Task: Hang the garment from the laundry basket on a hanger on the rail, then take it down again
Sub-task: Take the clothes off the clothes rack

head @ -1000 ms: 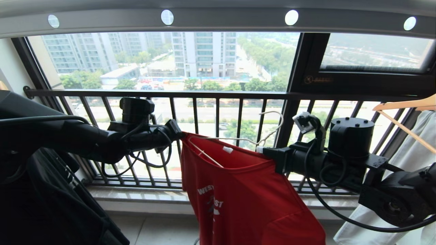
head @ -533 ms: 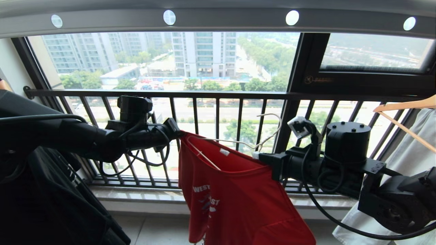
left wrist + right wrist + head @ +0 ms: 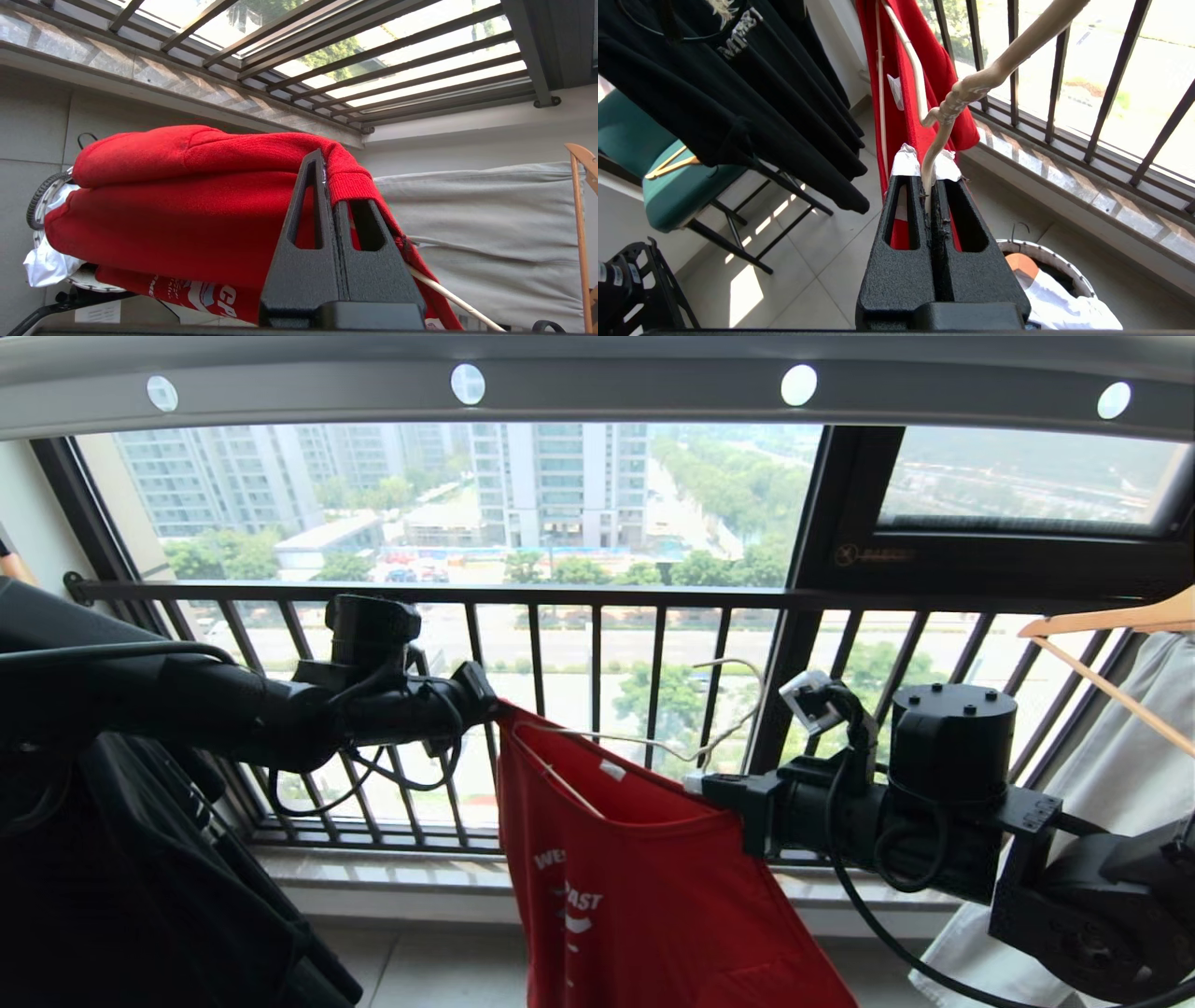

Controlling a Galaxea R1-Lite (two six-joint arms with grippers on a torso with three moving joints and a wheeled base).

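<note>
In the head view the garment, a red T-shirt with white lettering, hangs in the lower middle of the frame, stretched between the two arms and well below the rail, the grey bar with white round holes that runs across the top. The left gripper reaches in from the left at mid-height, and the left wrist view shows its jaws pressed together on the red ribbed collar of the garment. The right gripper comes in from the right, a little lower; in the right wrist view its jaws are closed on the thin whitish wire of the hanger, just below the twisted neck. The hanger lies partly inside the neck opening, one wire arm showing within the red cloth, its hook curving up free in front of the dark railing and not on the rail. The laundry basket sits on the tiled floor at the lower right of the right wrist view, holding white cloth. A black T-shirt hangs at the upper left of that view, and a pale garment on a wooden hanger occupies the right edge of the head view.
</note>
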